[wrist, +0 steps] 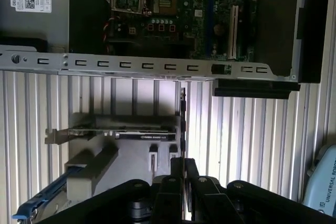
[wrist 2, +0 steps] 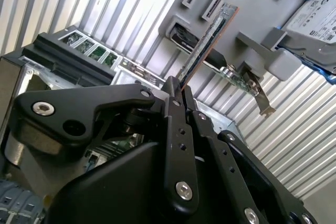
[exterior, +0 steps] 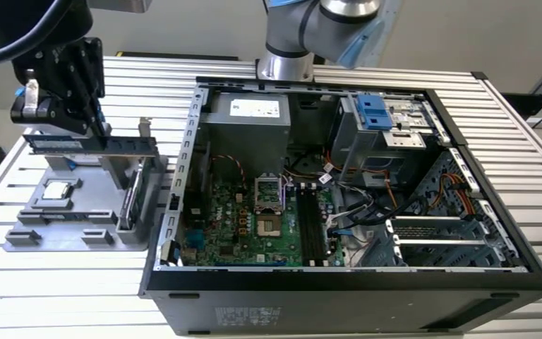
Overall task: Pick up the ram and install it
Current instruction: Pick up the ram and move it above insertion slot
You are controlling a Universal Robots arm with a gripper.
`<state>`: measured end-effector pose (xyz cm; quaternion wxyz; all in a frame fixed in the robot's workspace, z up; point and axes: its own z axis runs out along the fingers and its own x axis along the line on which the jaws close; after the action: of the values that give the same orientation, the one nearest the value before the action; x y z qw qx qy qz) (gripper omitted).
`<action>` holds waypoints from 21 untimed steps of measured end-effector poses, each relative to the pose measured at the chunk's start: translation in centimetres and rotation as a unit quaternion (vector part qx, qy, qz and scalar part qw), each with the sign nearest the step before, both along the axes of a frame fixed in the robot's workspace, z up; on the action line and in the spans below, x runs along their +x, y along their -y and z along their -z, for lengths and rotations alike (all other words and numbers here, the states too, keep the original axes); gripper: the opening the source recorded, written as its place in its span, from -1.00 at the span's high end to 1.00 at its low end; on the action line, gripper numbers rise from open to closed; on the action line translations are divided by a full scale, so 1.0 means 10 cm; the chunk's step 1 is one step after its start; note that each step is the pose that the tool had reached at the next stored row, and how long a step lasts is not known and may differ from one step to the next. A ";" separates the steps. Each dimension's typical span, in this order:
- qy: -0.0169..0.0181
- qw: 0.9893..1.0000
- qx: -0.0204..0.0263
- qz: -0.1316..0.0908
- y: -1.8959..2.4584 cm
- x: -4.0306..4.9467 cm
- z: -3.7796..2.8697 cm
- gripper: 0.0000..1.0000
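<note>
My black gripper [exterior: 99, 134] hangs over the grey fixture [exterior: 73, 212] at the exterior view's left, shut on the ram [exterior: 132, 146]. The ram is a long, thin dark stick held level just above the fixture's posts. In both wrist views it shows edge-on, running out from between the fingertips: the ram [wrist 2: 210, 40] from the gripper [wrist 2: 177, 85], and the ram [wrist: 182, 124] from the gripper [wrist: 181, 162]. The black memory slots [exterior: 310, 229] lie on the green motherboard [exterior: 243, 226] inside the open computer case [exterior: 346, 282].
On the fixture stand an upright card with a metal bracket [exterior: 132, 198] and a processor chip [exterior: 59, 189]. A silver hard drive with blue rails [wrist 2: 315, 19] rests beside it. The case's metal side rail [wrist: 147, 66] lies between fixture and motherboard. The arm's base [exterior: 290, 42] stands behind the case.
</note>
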<state>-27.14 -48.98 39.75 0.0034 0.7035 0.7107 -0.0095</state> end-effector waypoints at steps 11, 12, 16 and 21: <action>-0.002 1.000 0.000 0.000 -0.001 0.224 -0.016 1.00; -0.002 1.000 0.000 0.000 -0.001 0.249 -0.016 1.00; -0.002 1.000 0.000 0.000 -0.002 0.343 -0.017 1.00; -0.002 1.000 0.000 0.000 -0.003 0.465 -0.016 1.00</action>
<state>-22.49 -48.95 39.91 0.0022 0.7034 0.7107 -0.0109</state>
